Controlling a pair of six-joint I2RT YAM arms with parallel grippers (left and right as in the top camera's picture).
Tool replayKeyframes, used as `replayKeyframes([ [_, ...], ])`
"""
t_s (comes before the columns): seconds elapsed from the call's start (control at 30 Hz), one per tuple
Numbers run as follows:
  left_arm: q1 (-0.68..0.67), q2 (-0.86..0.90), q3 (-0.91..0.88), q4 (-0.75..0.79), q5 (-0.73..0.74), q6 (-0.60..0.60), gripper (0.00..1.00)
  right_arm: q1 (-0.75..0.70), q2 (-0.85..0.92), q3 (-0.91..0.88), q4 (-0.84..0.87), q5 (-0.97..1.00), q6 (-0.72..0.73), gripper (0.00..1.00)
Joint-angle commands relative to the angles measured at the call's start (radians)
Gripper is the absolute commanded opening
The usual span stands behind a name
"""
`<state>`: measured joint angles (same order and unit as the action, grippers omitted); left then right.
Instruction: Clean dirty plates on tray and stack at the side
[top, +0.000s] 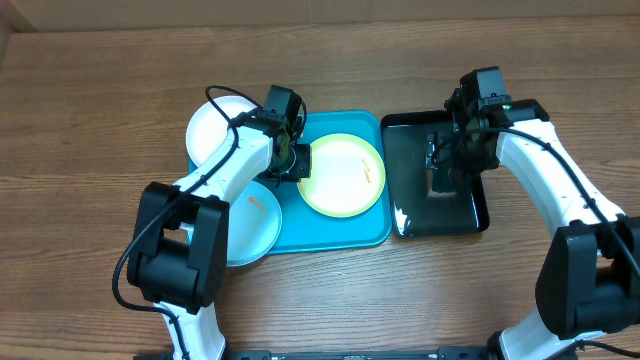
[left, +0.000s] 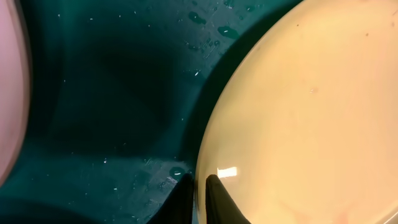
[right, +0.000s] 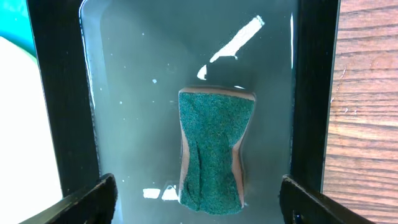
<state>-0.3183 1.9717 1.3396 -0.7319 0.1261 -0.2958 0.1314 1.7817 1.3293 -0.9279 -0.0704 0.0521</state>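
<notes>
The lime-green-rimmed plate (top: 343, 176) lies on the teal tray (top: 335, 236) and has thin orange smears. My left gripper (top: 296, 160) is shut on this plate's left rim; in the left wrist view the fingers (left: 200, 194) pinch the plate (left: 311, 112) edge over the wet tray (left: 112, 93). The white plate (top: 218, 128) lies at the tray's back left. The light blue plate (top: 250, 225), with an orange smear, overlaps the tray's front left edge. My right gripper (top: 447, 165) is open above a green sponge (right: 211, 149), its fingers (right: 202, 202) wide on either side.
The sponge lies in shallow water in a glossy black tray (top: 400, 225) right of the teal tray; its rim (right: 62, 93) shows in the right wrist view. Bare wooden table (top: 100, 100) surrounds both trays.
</notes>
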Motion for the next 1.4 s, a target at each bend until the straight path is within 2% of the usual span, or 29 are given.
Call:
replayKeyframes([
  [0.0, 0.003, 0.016, -0.008, 0.004, -0.005, -0.019, 0.14, -0.003, 0.011, -0.016, 0.017, 0.010, -0.005, 0.86],
  [0.53, 0.004, 0.016, -0.008, 0.004, -0.003, -0.019, 0.14, -0.003, 0.012, -0.230, 0.258, 0.028, -0.008, 0.78],
  [0.73, 0.004, 0.016, -0.008, 0.004, -0.003, -0.019, 0.15, -0.003, 0.012, -0.239, 0.277, 0.024, -0.007, 0.69],
  [0.83, 0.004, 0.016, -0.008, 0.004, -0.003, -0.019, 0.15, -0.003, 0.012, -0.241, 0.277, 0.025, -0.007, 0.61],
  [1.17, 0.004, 0.016, -0.008, 0.003, -0.003, -0.019, 0.17, -0.003, 0.012, -0.290, 0.321, 0.025, -0.007, 0.62],
  [1.3, 0.004, 0.016, -0.008, 0.003, -0.003, -0.019, 0.17, -0.003, 0.012, -0.290, 0.335, 0.025, -0.007, 0.54],
  [1.37, 0.004, 0.016, -0.008, 0.003, -0.003, -0.019, 0.18, -0.003, 0.012, -0.289, 0.342, 0.025, -0.007, 0.53],
])
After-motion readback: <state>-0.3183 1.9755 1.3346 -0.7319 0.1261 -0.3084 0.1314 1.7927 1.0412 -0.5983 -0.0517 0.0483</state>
